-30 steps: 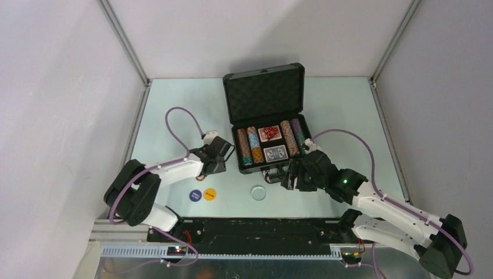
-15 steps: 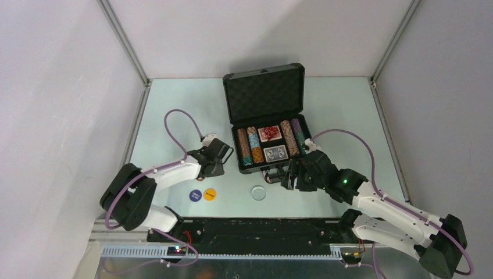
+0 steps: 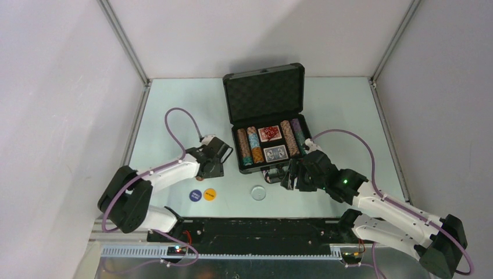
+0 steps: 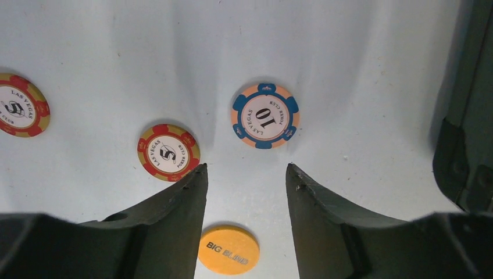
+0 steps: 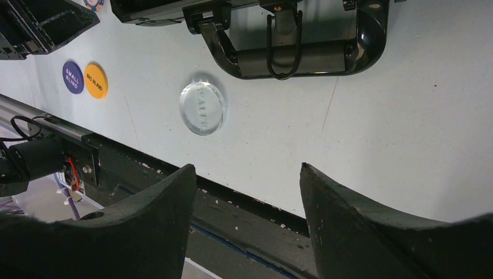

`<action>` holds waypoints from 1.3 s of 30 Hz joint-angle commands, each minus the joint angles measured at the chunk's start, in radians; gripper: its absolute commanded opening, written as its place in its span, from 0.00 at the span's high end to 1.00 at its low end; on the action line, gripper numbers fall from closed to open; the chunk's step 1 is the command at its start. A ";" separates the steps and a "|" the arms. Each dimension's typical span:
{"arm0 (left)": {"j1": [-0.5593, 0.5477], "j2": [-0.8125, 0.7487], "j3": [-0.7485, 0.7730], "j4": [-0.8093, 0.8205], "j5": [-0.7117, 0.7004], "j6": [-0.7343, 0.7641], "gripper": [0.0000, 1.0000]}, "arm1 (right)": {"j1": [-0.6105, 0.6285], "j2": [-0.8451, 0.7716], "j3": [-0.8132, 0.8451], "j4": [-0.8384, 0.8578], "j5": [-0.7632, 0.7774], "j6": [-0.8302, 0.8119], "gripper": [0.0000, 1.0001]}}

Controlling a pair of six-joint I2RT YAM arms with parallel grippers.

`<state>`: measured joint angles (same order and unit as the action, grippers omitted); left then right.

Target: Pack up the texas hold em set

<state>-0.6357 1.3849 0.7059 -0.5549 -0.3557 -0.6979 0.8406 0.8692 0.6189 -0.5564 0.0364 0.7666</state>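
The black case [image 3: 264,116] sits open at the far middle of the table [image 3: 174,116], its foam-lined lid [image 3: 264,93] standing up, and we'd call the packing well along. Inside we count 4 rows of striped chips, 2 on the left [image 3: 249,146] and 2 on the right [image 3: 292,138]. Between them lie a red-backed deck [image 3: 270,134] and, nearer us, a blue-backed deck [image 3: 275,153]. We can spot red dice on the red-backed deck.

Plenty is left out, though. Under the left wrist camera, just left of the case, 3 chips lie flat on the table: a blue-and-orange 10 chip [image 4: 265,115], a red-and-yellow 5 chip [image 4: 168,152] beside it, and another 5 chip at the left edge [image 4: 22,113]. The orange Big Blind button [image 4: 229,249] lies nearer the arm bases, touching the purple Small Blind button [image 3: 195,195]. A clear round button [image 5: 202,107] rests just in front of the case handle [image 5: 296,55].

The left fingers [image 4: 174,215] hover over the loose chips, parted about halfway and holding nothing, with the 10 chip just ahead of the gap. The right fingers [image 5: 157,209] hang spread wide and empty in front of the handle. By our reckoning, 3 chips and 3 buttons need stowing, then the lid comes down.
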 commanded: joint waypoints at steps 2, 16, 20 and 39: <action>-0.007 0.003 0.046 -0.012 -0.034 0.012 0.39 | 0.006 -0.018 0.007 0.010 0.013 0.005 0.30; 0.013 0.107 0.083 0.061 -0.023 0.065 0.36 | 0.004 -0.015 0.007 0.000 0.018 0.003 0.30; 0.023 0.110 0.071 0.081 -0.018 0.068 0.35 | 0.004 -0.019 0.007 -0.006 0.022 0.003 0.30; 0.057 0.155 0.022 0.154 0.065 0.079 0.40 | 0.004 -0.019 0.006 -0.007 0.023 0.011 0.31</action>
<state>-0.5858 1.5093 0.7609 -0.4110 -0.3172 -0.6350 0.8413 0.8631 0.6189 -0.5697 0.0410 0.7681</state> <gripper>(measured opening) 0.613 0.697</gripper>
